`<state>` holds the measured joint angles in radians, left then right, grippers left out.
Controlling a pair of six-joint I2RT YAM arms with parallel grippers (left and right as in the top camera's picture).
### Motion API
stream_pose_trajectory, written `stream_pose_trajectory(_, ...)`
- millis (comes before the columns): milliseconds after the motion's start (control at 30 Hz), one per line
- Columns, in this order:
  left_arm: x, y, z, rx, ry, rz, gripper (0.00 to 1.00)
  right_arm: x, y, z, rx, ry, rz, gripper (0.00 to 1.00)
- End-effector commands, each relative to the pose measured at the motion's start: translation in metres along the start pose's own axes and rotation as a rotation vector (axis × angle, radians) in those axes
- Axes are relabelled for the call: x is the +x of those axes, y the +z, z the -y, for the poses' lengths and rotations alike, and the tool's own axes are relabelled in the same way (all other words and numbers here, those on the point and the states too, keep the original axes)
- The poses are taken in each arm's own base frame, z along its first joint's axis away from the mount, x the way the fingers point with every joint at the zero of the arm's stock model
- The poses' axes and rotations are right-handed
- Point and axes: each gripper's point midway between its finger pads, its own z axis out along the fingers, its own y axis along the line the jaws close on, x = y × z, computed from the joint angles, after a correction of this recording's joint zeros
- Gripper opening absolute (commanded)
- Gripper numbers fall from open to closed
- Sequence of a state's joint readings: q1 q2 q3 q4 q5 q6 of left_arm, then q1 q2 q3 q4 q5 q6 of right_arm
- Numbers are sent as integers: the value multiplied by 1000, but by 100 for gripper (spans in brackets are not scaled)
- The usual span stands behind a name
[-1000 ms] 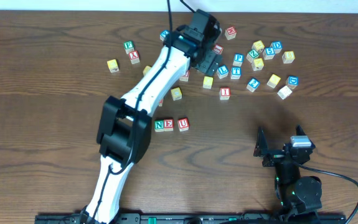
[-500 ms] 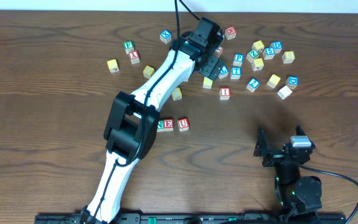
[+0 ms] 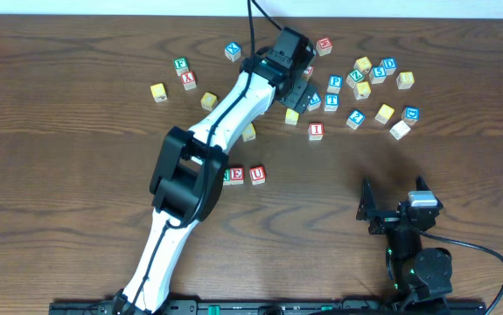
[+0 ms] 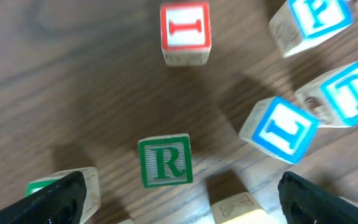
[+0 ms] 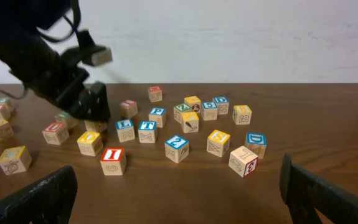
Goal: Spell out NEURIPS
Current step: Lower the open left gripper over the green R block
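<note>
At the far side of the table [image 3: 76, 140], the left gripper [image 4: 188, 200] hangs low over the scatter of letter cubes. Its jaws are spread wide and nothing is gripped between them. Seen from its wrist camera, the green R cube [image 4: 165, 162] sits flat on the wood roughly midway between the two dark fingertips [image 4: 57, 198], touched by neither. Beyond it, well apart, lies the red I cube [image 4: 185, 28]. Off to the right a blue L cube [image 4: 281, 129] sits just beside a blue T cube [image 4: 347, 93], with the blue P cube [image 4: 315, 15] past them.

Nearer the middle of the table a short row is laid out. The red E cube [image 3: 237, 175] and the red U cube [image 3: 257, 174] stand side by side, and the white arm's elbow covers the row's left end.

The right gripper [image 3: 394, 208] sits at the near right of the table, well apart from every cube, with its fingers wide open and empty. Its camera looks across at the cluster, where the red I cube is among the closest.
</note>
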<state>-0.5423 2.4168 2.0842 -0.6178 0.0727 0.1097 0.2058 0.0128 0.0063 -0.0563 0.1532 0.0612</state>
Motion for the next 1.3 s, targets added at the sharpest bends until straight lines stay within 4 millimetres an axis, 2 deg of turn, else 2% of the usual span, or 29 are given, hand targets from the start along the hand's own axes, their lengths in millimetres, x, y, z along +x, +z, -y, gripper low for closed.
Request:
stream_pose_trajectory(0, 2, 14, -2, -6, 11, -5, 97, 1, 0, 3, 12, 12, -3, 99)
stream_pose_trajectory(333, 4, 20, -2, -6, 12, -4, 96, 1, 0, 3, 12, 12, -3, 99)
stream_pose_trajectory(600, 4, 22, -6, -10, 6, -2, 83, 1, 0, 3, 12, 12, -3, 99)
stream_pose_trajectory(933, 15, 34, -10, -18, 1, -30, 83, 1, 0, 3, 12, 12, -3, 99)
stream_pose_trajectory(1167, 13, 35, -11, -18, 1, -21, 83, 1, 0, 3, 12, 12, -3, 99)
stream_pose_trajectory(1267, 13, 35, -10, -18, 1, -20, 78, 1, 0, 3, 12, 12, -2, 99)
